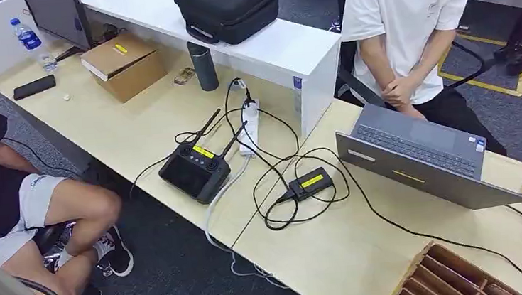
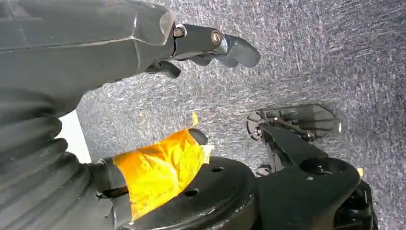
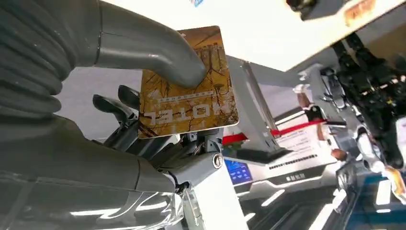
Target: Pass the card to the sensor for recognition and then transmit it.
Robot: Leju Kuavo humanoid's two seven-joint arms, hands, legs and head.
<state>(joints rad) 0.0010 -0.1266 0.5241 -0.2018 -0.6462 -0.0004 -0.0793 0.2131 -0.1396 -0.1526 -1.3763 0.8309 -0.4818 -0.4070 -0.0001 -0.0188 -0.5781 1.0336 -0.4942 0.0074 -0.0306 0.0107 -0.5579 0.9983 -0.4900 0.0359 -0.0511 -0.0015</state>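
A: So, where is the card (image 3: 187, 91) sitting?
B: It is lying in the right robot hand (image 3: 158, 120), with the thick grey thumb (image 3: 163, 48) pressing on its brown printed face and the darker fingers (image 3: 115, 108) bracing it from behind. The word MOTEL is showing on it.

A: And what is the left robot hand (image 2: 191, 48) doing?
B: It is hanging over grey carpet (image 2: 335, 57), gripping nothing, its dark fingers (image 2: 230, 48) curling loosely apart from the thumb, which is wearing orange tape (image 2: 160, 167).

A: What is lying on the counter (image 1: 346, 254)?
B: A small black sensor (image 1: 310, 183) with a yellow label is sitting near the front edge, cabled, between a black controller (image 1: 194, 169) and an open laptop (image 1: 423, 158). A person in a white shirt (image 1: 410, 13) is sitting behind the laptop.
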